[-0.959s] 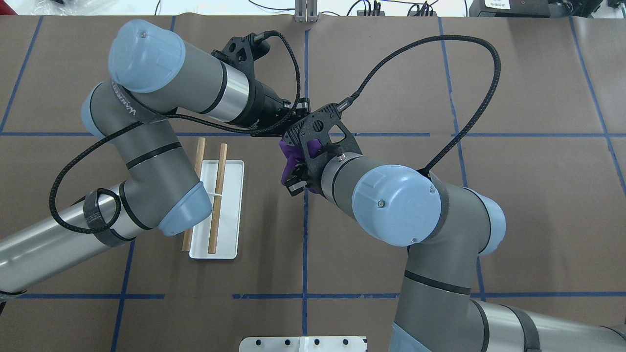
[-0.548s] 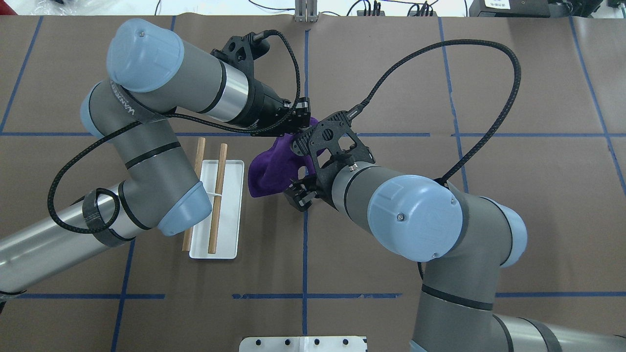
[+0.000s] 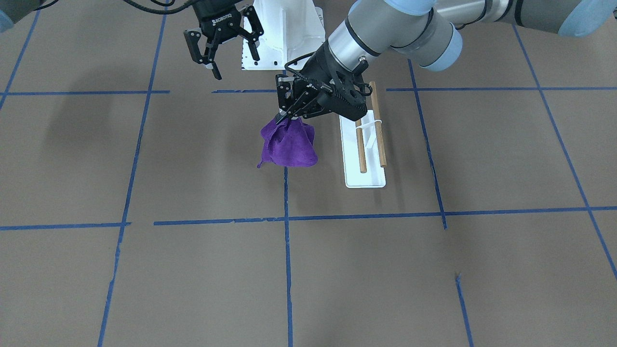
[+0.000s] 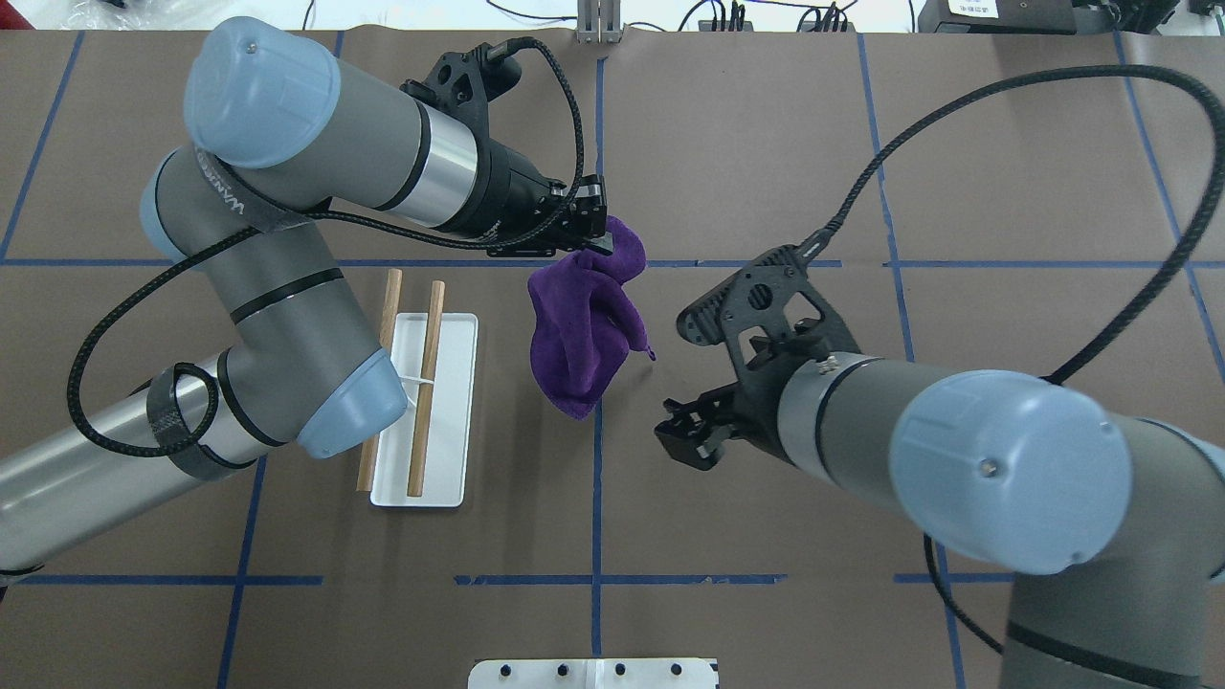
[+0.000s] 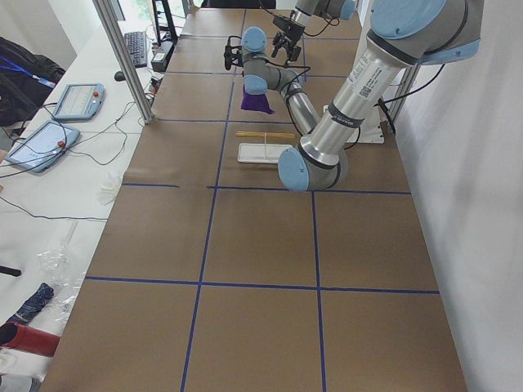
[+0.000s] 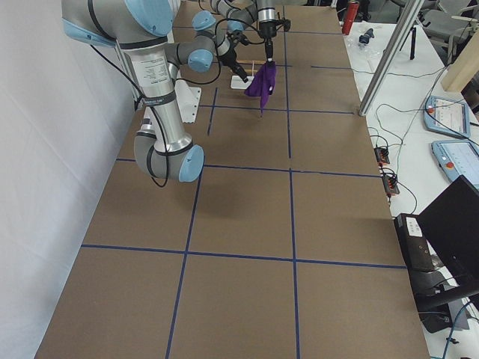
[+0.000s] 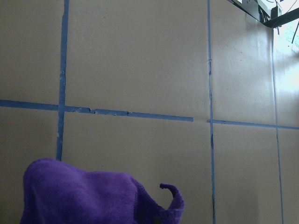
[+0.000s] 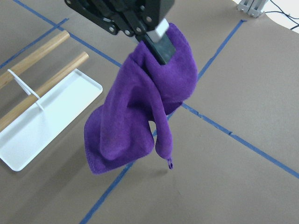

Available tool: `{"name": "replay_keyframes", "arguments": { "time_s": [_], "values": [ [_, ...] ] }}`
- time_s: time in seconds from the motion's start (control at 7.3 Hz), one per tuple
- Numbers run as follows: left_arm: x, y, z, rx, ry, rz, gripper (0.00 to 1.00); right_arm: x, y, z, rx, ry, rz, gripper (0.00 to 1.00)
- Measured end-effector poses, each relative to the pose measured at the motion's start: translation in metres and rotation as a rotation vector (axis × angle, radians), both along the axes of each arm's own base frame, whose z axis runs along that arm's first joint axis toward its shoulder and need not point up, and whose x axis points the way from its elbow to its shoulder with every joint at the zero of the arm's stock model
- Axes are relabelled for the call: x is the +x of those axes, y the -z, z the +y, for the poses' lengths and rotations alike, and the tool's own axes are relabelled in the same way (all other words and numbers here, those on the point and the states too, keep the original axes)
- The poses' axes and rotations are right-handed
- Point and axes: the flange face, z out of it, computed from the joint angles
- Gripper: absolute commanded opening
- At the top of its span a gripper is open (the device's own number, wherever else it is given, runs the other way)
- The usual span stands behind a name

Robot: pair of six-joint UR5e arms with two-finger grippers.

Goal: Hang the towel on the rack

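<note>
A brown tabletop [image 4: 766, 144] carries a grid of blue tape [image 4: 596, 478]; a white bolted pedestal [image 3: 294, 29] stands at its robot-side edge. A side bench holds two pendants [image 5: 78, 100] and a keyboard [image 5: 137, 49]

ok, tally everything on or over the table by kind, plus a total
purple towel: 1
rack: 1, with 2 wooden dowels
grippers: 2, left gripper shut on the purple towel, right gripper open
white pedestal: 1
total: 5
</note>
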Motion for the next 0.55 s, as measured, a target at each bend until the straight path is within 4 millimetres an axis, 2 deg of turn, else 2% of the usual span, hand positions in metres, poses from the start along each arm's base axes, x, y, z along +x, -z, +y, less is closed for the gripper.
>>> {"name": "replay_keyframes", "arguments": {
  "time_s": [0.27, 0.55],
  "values": [
    [-0.013, 0.01, 0.008, -0.118, 0.045, 0.056, 0.0, 0.049, -0.036, -0.03, -0.101, 0.009, 0.034, 1.0],
    [-0.037, 0.015, 0.017, -0.269, 0.199, 0.145, 0.0, 0.103, -0.076, -0.072, -0.16, 0.03, 0.097, 1.0]
  ]
}}
